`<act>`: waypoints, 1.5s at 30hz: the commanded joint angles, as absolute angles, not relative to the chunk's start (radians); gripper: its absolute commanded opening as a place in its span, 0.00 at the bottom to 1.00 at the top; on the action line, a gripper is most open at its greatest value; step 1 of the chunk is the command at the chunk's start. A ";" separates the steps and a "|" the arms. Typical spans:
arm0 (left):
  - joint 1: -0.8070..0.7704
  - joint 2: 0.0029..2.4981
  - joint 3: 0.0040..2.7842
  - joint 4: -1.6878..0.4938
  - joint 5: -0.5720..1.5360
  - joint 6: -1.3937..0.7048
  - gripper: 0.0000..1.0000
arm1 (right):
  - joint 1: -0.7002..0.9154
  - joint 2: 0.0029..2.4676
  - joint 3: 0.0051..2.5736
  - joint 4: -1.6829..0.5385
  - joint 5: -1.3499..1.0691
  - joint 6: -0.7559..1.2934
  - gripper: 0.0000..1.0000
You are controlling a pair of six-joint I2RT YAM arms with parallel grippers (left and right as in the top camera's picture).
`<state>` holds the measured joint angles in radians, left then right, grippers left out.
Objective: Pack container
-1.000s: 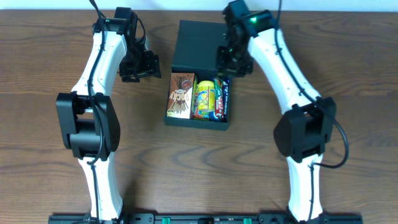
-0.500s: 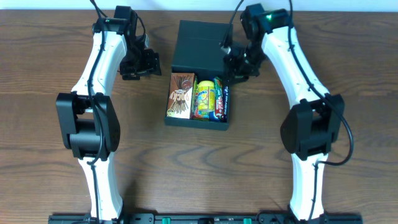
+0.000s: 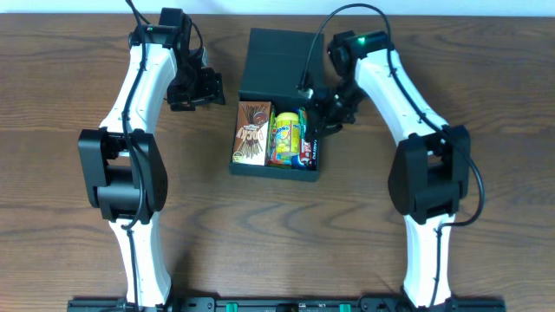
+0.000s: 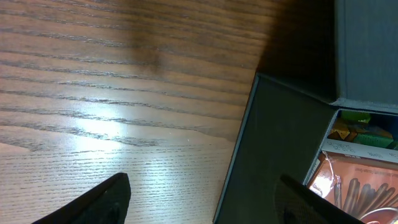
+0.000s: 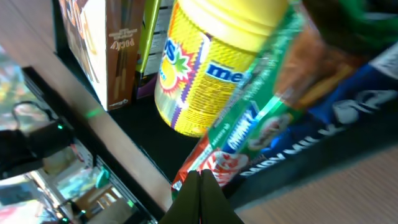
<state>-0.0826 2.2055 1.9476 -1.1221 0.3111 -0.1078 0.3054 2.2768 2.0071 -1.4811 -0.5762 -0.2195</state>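
Note:
The container (image 3: 273, 170) is a dark box in the middle of the table, its flap lid (image 3: 276, 61) open and laid back. Inside lie a brown stick-biscuit box (image 3: 252, 132), a yellow tub (image 3: 286, 134) and a blue packet (image 3: 312, 146). My right gripper (image 3: 327, 109) is shut and empty at the container's right edge. In the right wrist view its tips (image 5: 200, 178) meet at the end of a green and red packet (image 5: 242, 137) beside the yellow tub (image 5: 205, 81). My left gripper (image 3: 192, 91) stands open left of the lid; the container's wall (image 4: 273, 143) runs between its fingers (image 4: 93, 202).
Brown wooden table (image 3: 78, 217) lies all round the container. Both arms' white links reach in from the front edge, the left one (image 3: 130, 113) and the right one (image 3: 408, 95). A black rail (image 3: 277, 305) runs along the front.
My right gripper has moved from the lid's right corner toward the front along the container's right side, and its jaws have shut. The left arm has not moved.

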 commanded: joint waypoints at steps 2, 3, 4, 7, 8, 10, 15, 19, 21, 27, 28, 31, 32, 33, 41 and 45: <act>-0.086 2.191 1.966 -1.126 0.311 -0.112 0.75 | 0.342 2.261 1.998 -1.465 -0.518 -0.239 0.01; -0.086 2.191 1.966 -1.126 0.311 -0.112 0.75 | 0.346 2.262 1.998 -1.459 -0.498 -0.225 0.01; -0.086 2.191 1.966 -1.126 0.311 -0.112 0.75 | 0.348 2.262 1.998 -1.454 -0.476 -0.206 0.01; -0.086 2.191 1.966 -1.126 0.311 -0.112 0.75 | 0.353 2.263 1.997 -1.446 -0.434 -0.187 0.01; -0.086 2.191 1.966 -1.126 0.311 -0.112 0.75 | 0.353 2.263 1.997 -1.444 -0.425 -0.186 0.01; -0.086 2.191 1.966 -1.126 0.311 -0.112 0.75 | 0.353 2.264 1.996 -1.442 -0.406 -0.175 0.01; -0.086 2.191 1.966 -1.125 0.310 -0.112 0.75 | 0.353 2.274 1.993 -1.429 -0.406 -0.173 0.01; -0.086 2.191 1.966 -1.125 0.310 -0.112 0.75 | 0.354 2.286 1.993 -1.425 -0.407 -0.173 0.01; -0.086 2.191 1.966 -1.124 0.310 -0.112 0.76 | 0.354 2.292 1.993 -1.420 -0.407 -0.173 0.01; -0.086 2.191 1.966 -1.124 0.310 -0.112 0.76 | 0.355 2.308 1.992 -1.383 -0.419 -0.172 0.01; -0.086 2.191 1.966 -1.122 0.311 -0.112 0.76 | 0.355 2.308 1.992 -1.375 -0.419 -0.172 0.01; -0.086 2.191 1.966 -1.110 0.311 -0.113 0.75 | 0.354 2.305 2.007 -1.364 -0.454 -0.172 0.01; -0.086 2.191 1.966 -1.103 0.312 -0.113 0.75 | 0.352 2.304 2.023 -1.365 -0.481 -0.172 0.01; -0.086 2.191 1.966 -1.098 0.313 -0.113 0.75 | 0.349 2.303 2.038 -1.367 -0.501 -0.172 0.01; -0.086 2.191 1.967 -1.063 0.315 -0.113 0.62 | 0.290 2.281 2.299 -1.377 -0.517 -0.170 0.01; -0.086 2.191 1.967 -1.027 0.320 -0.113 0.38 | 0.233 2.281 2.334 -1.363 -0.337 -0.168 0.01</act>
